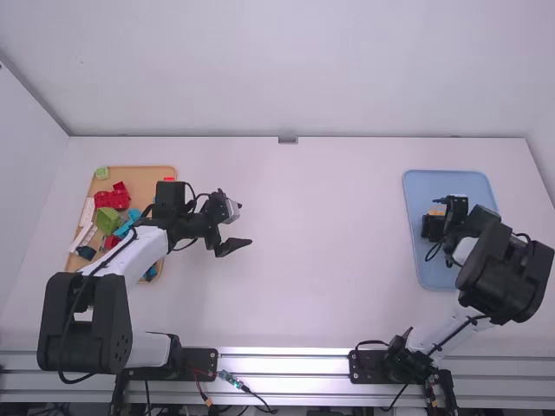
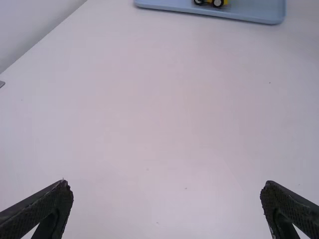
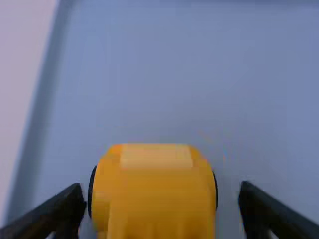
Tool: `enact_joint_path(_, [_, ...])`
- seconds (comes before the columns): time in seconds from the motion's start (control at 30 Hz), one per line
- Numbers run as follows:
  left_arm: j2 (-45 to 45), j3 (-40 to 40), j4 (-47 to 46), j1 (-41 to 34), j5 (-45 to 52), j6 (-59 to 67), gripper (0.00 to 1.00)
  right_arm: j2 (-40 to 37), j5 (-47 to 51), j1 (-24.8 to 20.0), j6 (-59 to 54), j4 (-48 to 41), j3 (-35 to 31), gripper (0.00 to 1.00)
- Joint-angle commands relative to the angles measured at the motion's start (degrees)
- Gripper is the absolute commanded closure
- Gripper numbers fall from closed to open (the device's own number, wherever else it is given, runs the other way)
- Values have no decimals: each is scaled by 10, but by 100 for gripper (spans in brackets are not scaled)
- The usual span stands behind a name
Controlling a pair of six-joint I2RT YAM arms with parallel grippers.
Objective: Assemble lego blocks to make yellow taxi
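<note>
Over the blue tray (image 1: pixel 419 251) at the right, the right gripper (image 1: pixel 436 221) is lowered around the yellow lego car (image 1: pixel 436 212). In the right wrist view the yellow car (image 3: pixel 154 199) lies between the spread fingers of the right gripper (image 3: pixel 162 199), with a gap on its right side; black wheels edge both its sides. The left gripper (image 1: pixel 246 224) stands open over the table left of the middle, holding nothing. Its fingers are wide apart in the left wrist view too, where the left gripper (image 2: pixel 166 191) faces bare table and the car's wheels (image 2: pixel 218 2) show far off.
An orange-brown tray (image 1: pixel 156 173) at the far left holds red, green, blue and white blocks, partly behind the left arm. A light green block (image 1: pixel 102 172) is at its back left corner. The blue tray's rim (image 2: pixel 209 16) crosses the left wrist view's top.
</note>
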Motion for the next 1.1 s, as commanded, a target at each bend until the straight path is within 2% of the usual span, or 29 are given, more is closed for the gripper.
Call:
enact_joint_path(0.0, [-13, -6, -2, -1, 10, -2, 1, 0, 9, 2, 8, -16, 23, 1])
enact_joint_path(0.13, [-13, -6, -2, -1, 11, -7, 1, -17, 21, 1, 20, -85, 44, 1])
enact_joint_path(0.23, [-13, -6, 24, -1, 2, -102, 1, -54, 56, 8, 54, -175, 70, 1])
enact_joint_path(0.4, [-15, -6, 104, -2, -142, -322, 1, -134, 110, 42, 55, -344, 127, 1])
enact_joint_path(0.6, [-33, -4, 135, -2, -260, -470, 1, -206, 130, 98, 82, -468, 183, 1])
enact_joint_path(0.7, [-60, 11, 80, -2, -350, -530, 1, -240, 137, 138, 134, -523, 205, 1])
enact_joint_path(0.77, [-68, 20, 54, -2, -373, -544, 1, -248, 144, 153, 149, -539, 209, 1])
enact_joint_path(0.83, [-94, 49, -31, -6, -438, -610, 1, -263, 171, 195, 174, -574, 216, 1])
enact_joint_path(0.87, [-97, 52, -40, -6, -443, -617, 1, -263, 173, 198, 175, -576, 216, 1])
enact_joint_path(0.93, [-118, 74, -106, -5, -485, -635, 1, -273, 189, 240, 193, -604, 216, 1])
enact_joint_path(1.07, [-146, 83, -156, -5, -497, -634, 1, -275, 189, 296, 202, -620, 216, 1])
